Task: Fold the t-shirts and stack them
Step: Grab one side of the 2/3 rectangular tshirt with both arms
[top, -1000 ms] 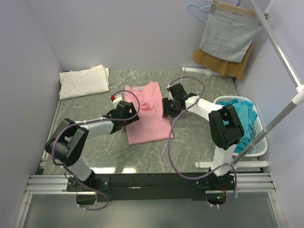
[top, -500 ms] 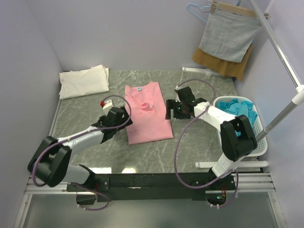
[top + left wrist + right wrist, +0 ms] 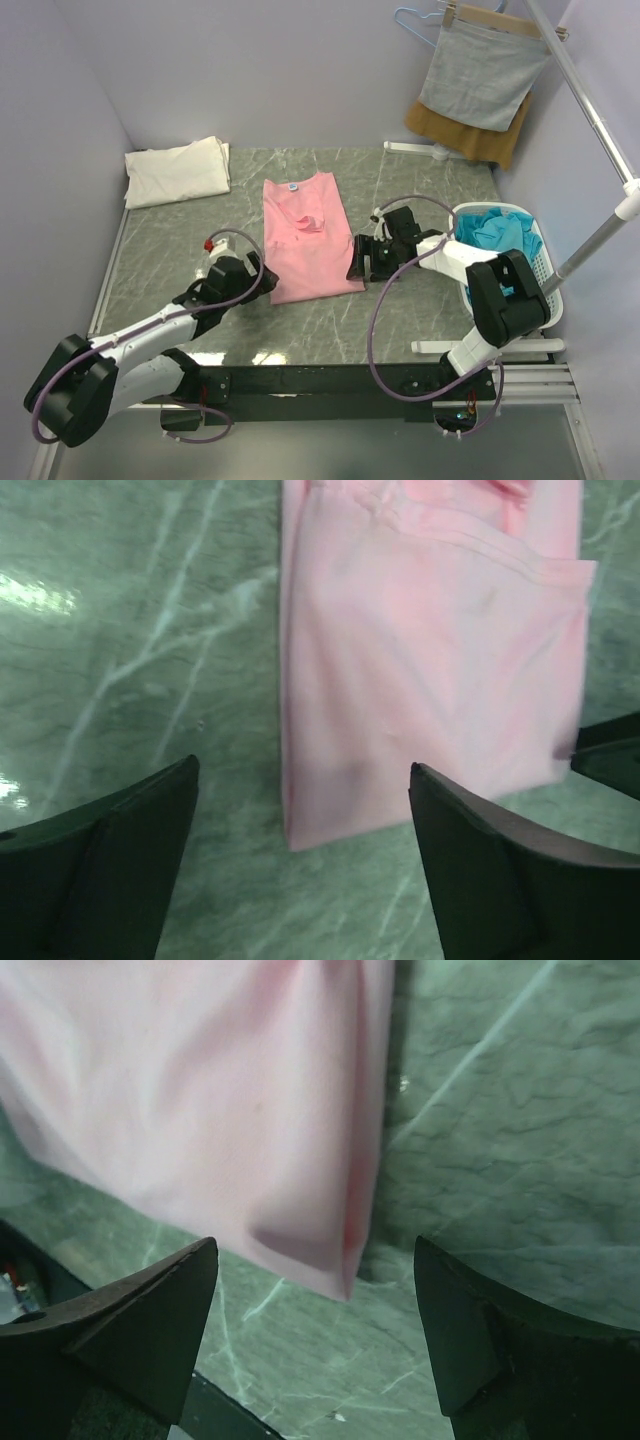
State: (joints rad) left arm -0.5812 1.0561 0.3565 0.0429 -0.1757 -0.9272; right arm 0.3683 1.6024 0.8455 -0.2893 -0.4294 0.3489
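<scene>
A green marbled table [image 3: 420, 185] fills the middle of the top view. At one o'clock a grey cloth [image 3: 480, 75] hangs clipped to a wooden hanger [image 3: 495, 18], overlapping a mustard-brown cloth [image 3: 500, 148] behind and below it. A pale blue wire hanger [image 3: 412, 22] sits just beside, toward twelve. At three o'clock a white slatted basket [image 3: 543, 268] stands at the table's edge, with a white pole [image 3: 590, 245] slanting across it.

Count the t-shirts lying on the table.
2: pink t-shirt mid-table; cream-white t-shirt folded at the far-left corner. Teal ones fill the basket, number unclear.
</scene>
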